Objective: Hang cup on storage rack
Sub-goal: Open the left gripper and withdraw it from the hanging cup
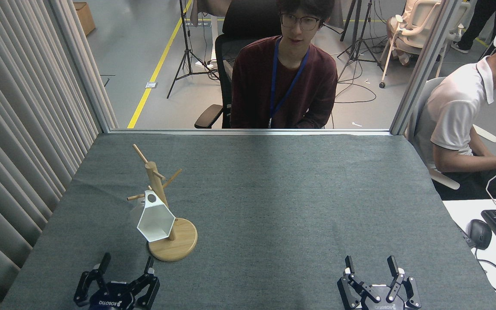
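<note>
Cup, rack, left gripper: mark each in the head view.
cup [155, 220]: head view, on the white inside of its open mouth.
rack [183, 245]: head view, on the bare round wooden base.
left gripper [125, 270]: head view, midway between its open fingers.

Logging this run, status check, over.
Left gripper and right gripper open, empty, low. Cup hanging on storage rack peg. Nothing in the way.

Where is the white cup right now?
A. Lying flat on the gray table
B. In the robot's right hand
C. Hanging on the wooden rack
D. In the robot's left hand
C. The cup hangs by its tab on the wooden rack, and both grippers sit low near the table's front edge with open, empty jaws.
</note>
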